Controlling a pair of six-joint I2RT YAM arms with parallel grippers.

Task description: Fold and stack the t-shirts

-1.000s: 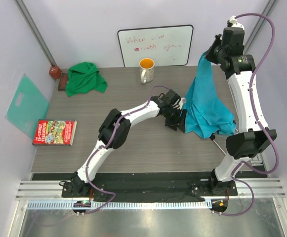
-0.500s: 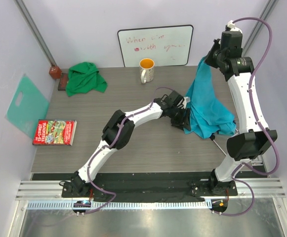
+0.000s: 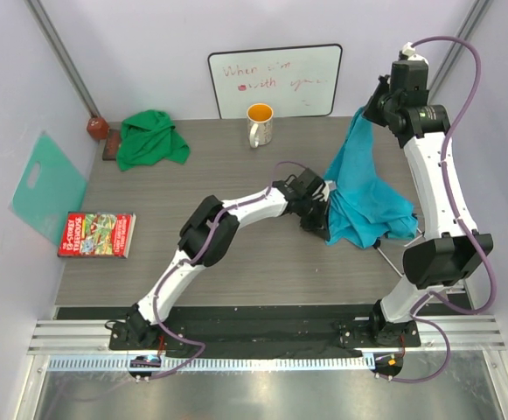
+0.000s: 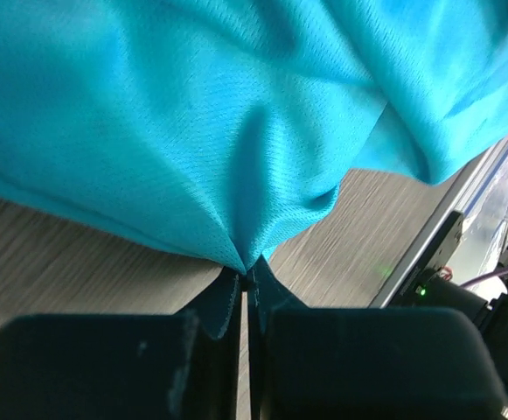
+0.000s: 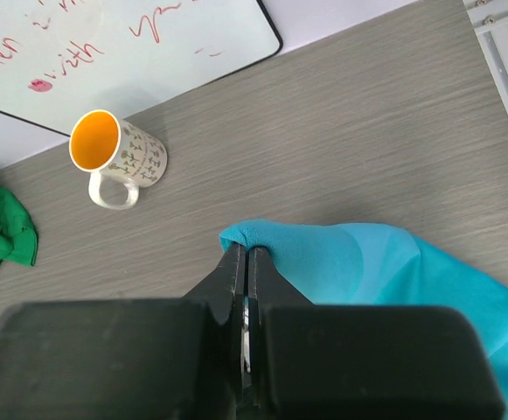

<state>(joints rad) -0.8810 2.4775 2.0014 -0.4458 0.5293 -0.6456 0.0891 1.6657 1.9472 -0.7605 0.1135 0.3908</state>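
Observation:
The turquoise-blue t-shirt (image 3: 363, 188) hangs from high at the back right down onto the table. My right gripper (image 3: 365, 112) is raised there, shut on the shirt's top edge (image 5: 267, 238). My left gripper (image 3: 327, 220) sits low at the shirt's near-left hem, shut on a pinch of the cloth (image 4: 245, 258). The green t-shirt (image 3: 151, 138) lies crumpled at the back left, also seen in the right wrist view (image 5: 0, 232).
A white mug (image 3: 260, 123) with an orange inside stands at the back centre before a whiteboard (image 3: 275, 80). A red book (image 3: 97, 234) lies at the left. A mint-teal plastic sheet (image 3: 48, 186) leans on the left wall. A small red-brown object (image 3: 97, 129) sits in the back-left corner.
My left gripper has moved right to the shirt's lower edge and shut on it. The right gripper has stayed raised, still holding the top.

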